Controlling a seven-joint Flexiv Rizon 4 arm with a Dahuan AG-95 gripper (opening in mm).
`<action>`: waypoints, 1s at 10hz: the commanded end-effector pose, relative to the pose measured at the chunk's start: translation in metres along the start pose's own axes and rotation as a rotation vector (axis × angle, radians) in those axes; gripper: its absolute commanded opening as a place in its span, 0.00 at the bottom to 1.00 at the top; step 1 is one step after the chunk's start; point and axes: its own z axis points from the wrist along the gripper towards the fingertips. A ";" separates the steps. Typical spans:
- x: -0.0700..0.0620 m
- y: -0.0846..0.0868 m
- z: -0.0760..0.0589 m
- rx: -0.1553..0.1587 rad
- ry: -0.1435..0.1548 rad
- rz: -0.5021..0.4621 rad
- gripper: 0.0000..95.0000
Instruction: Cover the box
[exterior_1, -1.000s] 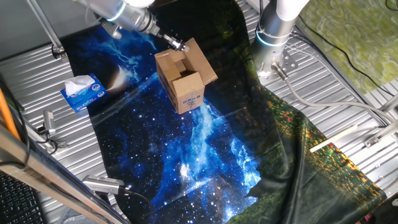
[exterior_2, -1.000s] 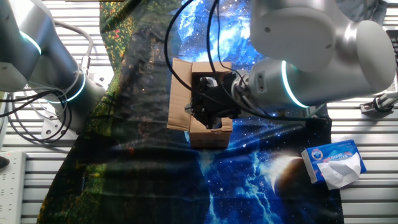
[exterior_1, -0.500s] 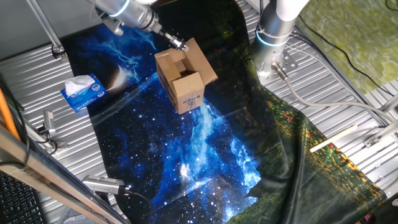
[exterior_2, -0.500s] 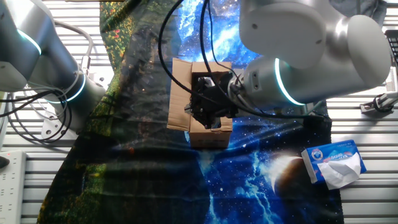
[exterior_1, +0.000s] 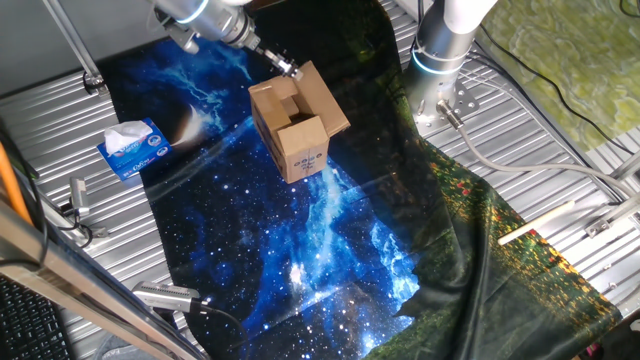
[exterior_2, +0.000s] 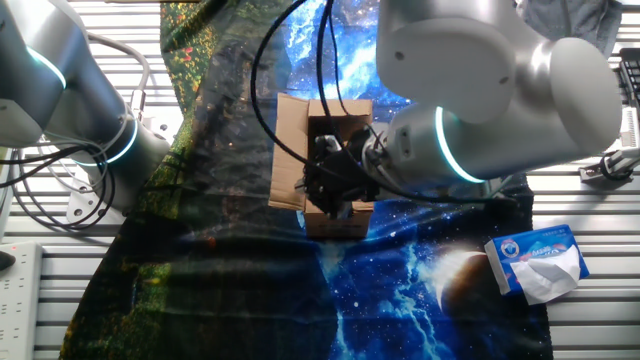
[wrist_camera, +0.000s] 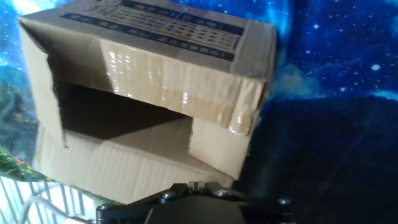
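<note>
Just ahead of the black two-finger gripper (exterior_1: 290, 71), whose tips looked drawn together on nothing, though that was hard to confirm, the small brown corrugated cardboard box (exterior_1: 298, 128) stood on the starry blue cloth (exterior_1: 300, 230). In my judgement, closing it well meant nudging the outspread flap (exterior_2: 288, 150) from its outer edge, pressing inward and down without shoving the box. The fingers hovered at the box's far top rim. Farther off lay a blue-and-white tissue box (exterior_1: 133, 149).

Silver-grey arm (exterior_2: 500, 70) with a glowing cyan ring; black cables; black gripper (exterior_2: 335, 180).
</note>
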 end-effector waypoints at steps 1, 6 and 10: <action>0.003 -0.008 0.005 0.016 -0.028 -0.018 0.00; 0.005 -0.016 0.009 0.050 -0.066 -0.049 0.00; 0.004 -0.016 0.010 0.060 -0.070 -0.064 0.00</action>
